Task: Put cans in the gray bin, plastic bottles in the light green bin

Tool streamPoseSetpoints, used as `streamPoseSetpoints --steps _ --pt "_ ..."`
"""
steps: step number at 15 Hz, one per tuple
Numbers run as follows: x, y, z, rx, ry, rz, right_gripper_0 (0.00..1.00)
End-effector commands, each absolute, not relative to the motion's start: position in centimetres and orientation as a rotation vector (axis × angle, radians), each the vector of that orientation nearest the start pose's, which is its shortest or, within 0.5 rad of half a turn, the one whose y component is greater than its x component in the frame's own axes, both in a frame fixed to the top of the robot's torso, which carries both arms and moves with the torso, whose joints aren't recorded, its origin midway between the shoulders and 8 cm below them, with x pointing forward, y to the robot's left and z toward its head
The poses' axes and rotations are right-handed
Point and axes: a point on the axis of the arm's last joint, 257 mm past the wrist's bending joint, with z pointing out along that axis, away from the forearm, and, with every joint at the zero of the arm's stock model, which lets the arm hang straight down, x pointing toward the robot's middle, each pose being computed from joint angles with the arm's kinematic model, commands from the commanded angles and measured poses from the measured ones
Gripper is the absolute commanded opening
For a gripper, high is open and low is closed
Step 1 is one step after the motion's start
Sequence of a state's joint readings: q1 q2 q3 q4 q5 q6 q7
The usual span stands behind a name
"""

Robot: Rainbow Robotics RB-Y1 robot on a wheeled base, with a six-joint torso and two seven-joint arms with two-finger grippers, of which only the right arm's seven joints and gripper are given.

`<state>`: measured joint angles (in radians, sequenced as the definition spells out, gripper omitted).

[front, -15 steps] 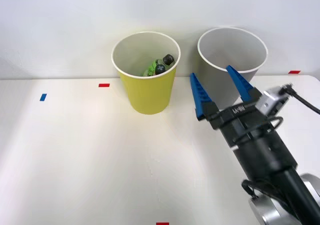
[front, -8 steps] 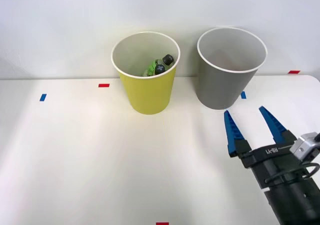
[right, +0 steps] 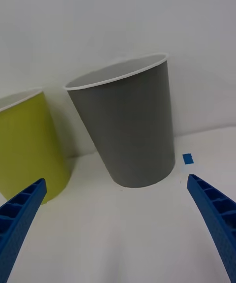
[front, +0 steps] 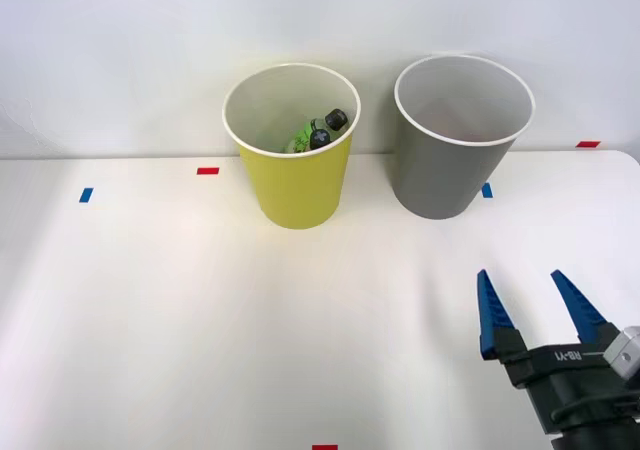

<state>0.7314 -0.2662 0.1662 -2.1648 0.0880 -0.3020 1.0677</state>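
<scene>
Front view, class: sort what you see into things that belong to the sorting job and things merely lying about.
Belongs to the job:
- light green bin
- plastic bottles inside it
- gray bin
- right hand, open

Just lying about:
- red tape mark
- blue tape mark

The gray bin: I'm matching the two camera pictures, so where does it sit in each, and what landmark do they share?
Front view: the gray bin stands at the table's far edge, right of the light green bin, beyond the open right gripper.
Right wrist view: the gray bin stands mid-picture beyond the gripper's blue fingers.
Shared landmark: the blue tape mark by the bin's base.
</scene>
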Motion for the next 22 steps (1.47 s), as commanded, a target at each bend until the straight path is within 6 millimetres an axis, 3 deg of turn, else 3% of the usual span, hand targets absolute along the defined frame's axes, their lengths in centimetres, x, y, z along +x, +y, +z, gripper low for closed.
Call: streamPoseSetpoints --steps 1,7,15,22 --pt "34.0 -24.8 -17.9 0.108 1.454 0.239 0.98" --pt "35.5 -24.3 -21.9 0.001 1.446 0.139 0.98" --pt "31.1 -18.4 -25.4 -0.146 1.378 0.359 0.98" --pt "29.3 -18.5 -26.7 -0.192 1.415 0.356 0.98"
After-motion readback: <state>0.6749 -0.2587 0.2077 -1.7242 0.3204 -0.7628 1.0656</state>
